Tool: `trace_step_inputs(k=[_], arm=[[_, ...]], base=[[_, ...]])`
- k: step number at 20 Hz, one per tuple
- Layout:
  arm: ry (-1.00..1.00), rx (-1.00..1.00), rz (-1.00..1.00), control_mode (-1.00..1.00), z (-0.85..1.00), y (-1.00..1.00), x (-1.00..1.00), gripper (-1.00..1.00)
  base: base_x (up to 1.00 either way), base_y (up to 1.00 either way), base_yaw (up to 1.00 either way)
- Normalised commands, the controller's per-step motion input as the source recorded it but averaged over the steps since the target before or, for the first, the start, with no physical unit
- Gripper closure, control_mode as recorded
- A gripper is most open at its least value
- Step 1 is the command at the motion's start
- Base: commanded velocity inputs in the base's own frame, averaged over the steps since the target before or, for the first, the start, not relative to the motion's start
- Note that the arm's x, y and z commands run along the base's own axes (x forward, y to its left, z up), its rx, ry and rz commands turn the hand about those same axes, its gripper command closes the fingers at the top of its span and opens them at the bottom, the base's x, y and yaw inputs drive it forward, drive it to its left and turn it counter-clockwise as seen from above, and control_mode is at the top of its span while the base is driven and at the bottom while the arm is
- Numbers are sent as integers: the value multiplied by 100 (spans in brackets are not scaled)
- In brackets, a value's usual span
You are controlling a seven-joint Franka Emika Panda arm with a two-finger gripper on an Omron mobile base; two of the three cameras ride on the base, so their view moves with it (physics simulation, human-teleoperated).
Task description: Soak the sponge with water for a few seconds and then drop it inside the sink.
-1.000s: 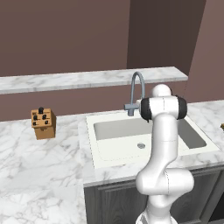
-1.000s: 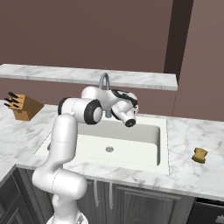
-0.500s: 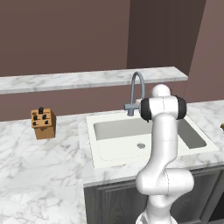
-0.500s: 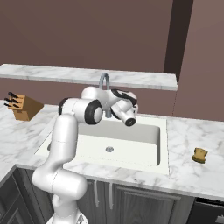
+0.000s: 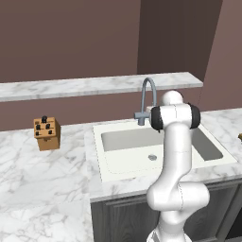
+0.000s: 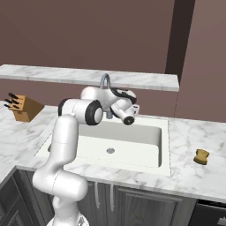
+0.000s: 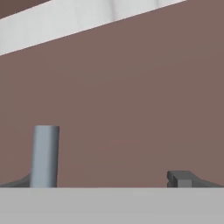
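The sponge (image 6: 202,156) lies on the marble counter to the right of the sink; it also shows at the far right edge (image 5: 240,136). The white sink (image 6: 164,145) (image 5: 97,153) has a round grey drain in its floor. My gripper (image 6: 135,109) hangs open and holds nothing. It is above the back of the basin, just right of the grey tap (image 6: 105,82) (image 5: 147,94), and well left of the sponge. In the hand view the fingertips (image 7: 181,179) stand wide apart, facing the brown wall, with the tap's pipe (image 7: 45,155) by the left tip. Water is out of view.
A brown knife block (image 5: 47,133) (image 6: 24,108) stands on the counter left of the sink. A marble shelf (image 5: 94,86) (image 6: 88,75) runs along the brown wall behind the tap. The counter's front edge runs just before the sink.
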Motion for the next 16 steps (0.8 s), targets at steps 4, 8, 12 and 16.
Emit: trace_step_inputs(k=[4, 8, 12, 16], arm=[[4, 0, -12, -100, -9, -33, 15, -100], [1, 0, -11, -100, -10, -38, 11, -100], [0, 0, -8, -100, -10, -43, 2, -100], [1, 0, -7, -100, -9, -46, 0, -100]], base=[[0, 0, 0], [0, 0, 0], [0, 0, 0], [0, 0, 0]])
